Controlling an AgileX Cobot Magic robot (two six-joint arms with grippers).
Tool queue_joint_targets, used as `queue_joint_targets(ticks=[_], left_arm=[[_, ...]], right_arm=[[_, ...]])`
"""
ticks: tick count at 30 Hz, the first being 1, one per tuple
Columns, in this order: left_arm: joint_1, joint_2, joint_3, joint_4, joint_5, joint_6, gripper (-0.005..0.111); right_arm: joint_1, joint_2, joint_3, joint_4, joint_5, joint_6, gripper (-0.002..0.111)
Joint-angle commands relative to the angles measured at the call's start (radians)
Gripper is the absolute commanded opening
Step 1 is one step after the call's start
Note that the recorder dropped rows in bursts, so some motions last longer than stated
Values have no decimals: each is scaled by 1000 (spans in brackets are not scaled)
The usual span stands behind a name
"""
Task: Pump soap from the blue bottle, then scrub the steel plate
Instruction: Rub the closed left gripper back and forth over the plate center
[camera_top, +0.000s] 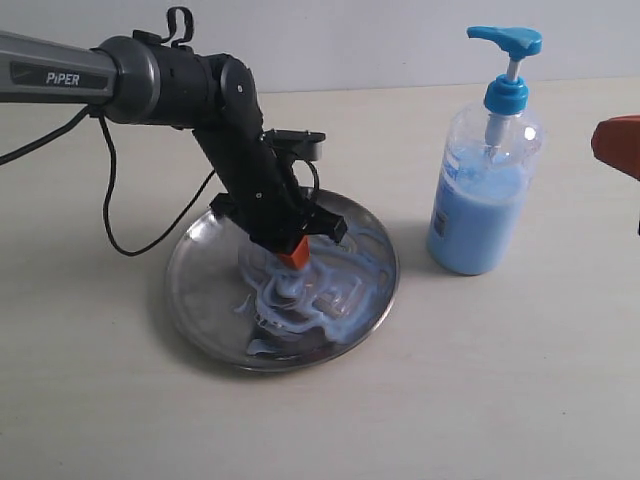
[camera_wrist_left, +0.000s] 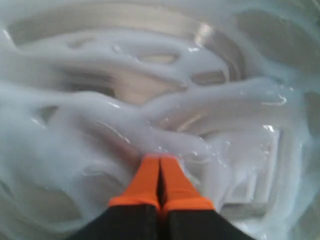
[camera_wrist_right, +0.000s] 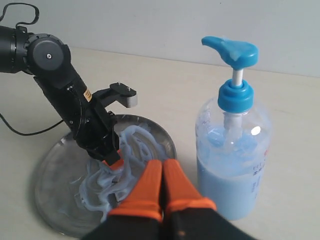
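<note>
The round steel plate (camera_top: 205, 300) lies on the table, smeared with swirls of pale blue soap (camera_top: 330, 285). My left gripper (camera_top: 293, 255) is shut with nothing in it, its orange fingertips pressed down into the soap at the plate's middle. From the left wrist, the shut tips (camera_wrist_left: 161, 159) touch thick soap (camera_wrist_left: 100, 125). The blue bottle (camera_top: 487, 190) stands upright to the right of the plate, pump head up. My right gripper (camera_wrist_right: 162, 164) is shut and empty, hanging above the table to the right of the blue bottle (camera_wrist_right: 235, 150). It shows as an orange tip at the exterior view's right edge (camera_top: 617, 145).
The left arm's black cable (camera_top: 110, 200) loops over the table behind and left of the plate. A pale wall runs along the table's far edge.
</note>
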Motion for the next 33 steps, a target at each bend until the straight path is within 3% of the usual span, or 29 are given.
queue_joint_targets(ticks=[1,7,26,33], left_arm=[[-21,4,4,6,139,11,0],[-35,-18,4,13,185,28,0],[-27,-9,4,142,-204,17,0],[-23,3,4,135,-143,17,0]], right_arm=[[1,-3,-3,-8,1,-4,0],[1,-3,-3,-8,8,-4,0],[1,-3,-3,-2,-7,-4,0],[1,-3,-3,-2,-9,-4,0]])
